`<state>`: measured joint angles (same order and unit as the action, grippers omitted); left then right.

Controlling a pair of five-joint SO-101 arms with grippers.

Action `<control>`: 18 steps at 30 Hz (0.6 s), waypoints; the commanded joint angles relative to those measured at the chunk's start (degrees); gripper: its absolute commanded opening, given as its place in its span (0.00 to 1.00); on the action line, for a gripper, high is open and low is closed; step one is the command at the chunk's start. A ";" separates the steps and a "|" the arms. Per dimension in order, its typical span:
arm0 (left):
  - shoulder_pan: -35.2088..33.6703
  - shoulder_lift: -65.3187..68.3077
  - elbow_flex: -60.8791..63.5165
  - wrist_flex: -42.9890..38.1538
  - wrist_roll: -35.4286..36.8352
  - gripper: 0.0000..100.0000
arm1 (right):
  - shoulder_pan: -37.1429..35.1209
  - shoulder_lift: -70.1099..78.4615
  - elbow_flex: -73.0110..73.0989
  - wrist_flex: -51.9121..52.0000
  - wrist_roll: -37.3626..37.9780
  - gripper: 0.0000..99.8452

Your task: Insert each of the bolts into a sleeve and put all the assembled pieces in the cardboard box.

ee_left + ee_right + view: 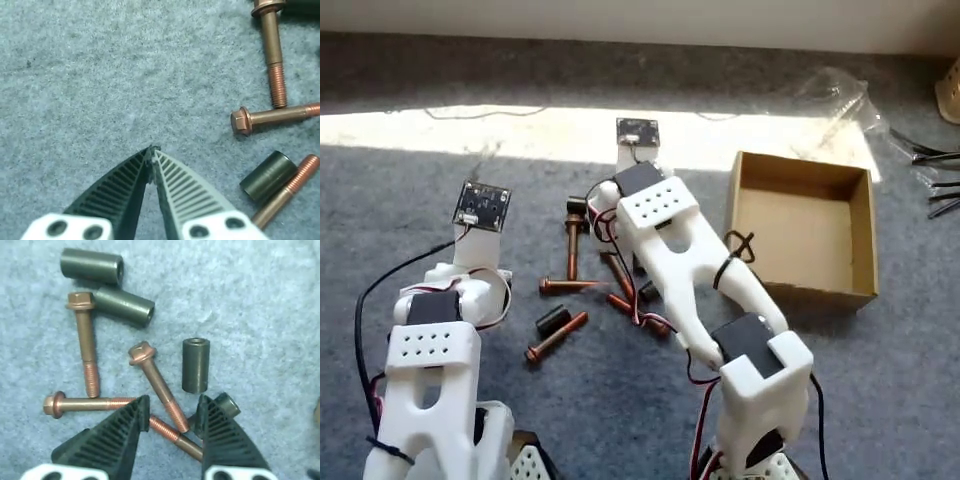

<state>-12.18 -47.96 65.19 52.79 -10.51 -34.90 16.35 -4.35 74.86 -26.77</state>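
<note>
Bare carpet [100, 75] around left hand [152, 149], bolts [157, 385] and sleeves [195, 365] crowding right hand [173, 407], cardboard box [800, 230] open-topped beside the right arm

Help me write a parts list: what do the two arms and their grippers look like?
The left arm and right arm have white plastic shells with rows of small round holes, black servo blocks, and black and red cables. A small dark circuit board sits at each wrist. The left gripper and right gripper have black, ribbed, tapering fingers on white bases with screw holes.

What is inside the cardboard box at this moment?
The cardboard box shows a bare floor with no assembled pieces on it. Its near wall hides a thin strip of floor just behind it.
</note>
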 commanded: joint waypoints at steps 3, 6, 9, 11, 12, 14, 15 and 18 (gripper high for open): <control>-0.40 -0.22 -0.75 -0.97 0.62 0.01 | 4.09 0.31 0.22 -1.19 -5.10 0.15; -0.40 -0.22 -0.75 -0.97 0.62 0.01 | 4.35 0.75 0.40 -1.54 -5.10 0.15; -0.40 -0.22 -0.75 -0.97 0.62 0.01 | 4.53 0.75 0.13 -1.71 -5.01 0.15; -0.40 -0.22 -0.75 -0.97 0.62 0.01 | 4.62 0.92 0.31 -1.98 -4.92 0.15; -0.40 -0.22 -0.75 -0.97 0.62 0.01 | 4.62 1.27 0.40 -2.86 -4.92 0.15; -0.40 -0.22 -0.75 -0.97 0.62 0.01 | 4.62 3.03 0.22 -3.56 -4.84 0.15; -0.40 -0.22 -0.75 -0.97 0.62 0.01 | 4.44 4.09 0.13 -3.56 -4.84 0.15; -0.40 -0.22 -0.75 -0.97 0.62 0.01 | 4.62 6.90 -0.13 -1.98 -4.84 0.15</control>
<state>-12.26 -47.96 65.19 52.79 -10.51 -31.30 23.21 -3.82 72.48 -31.25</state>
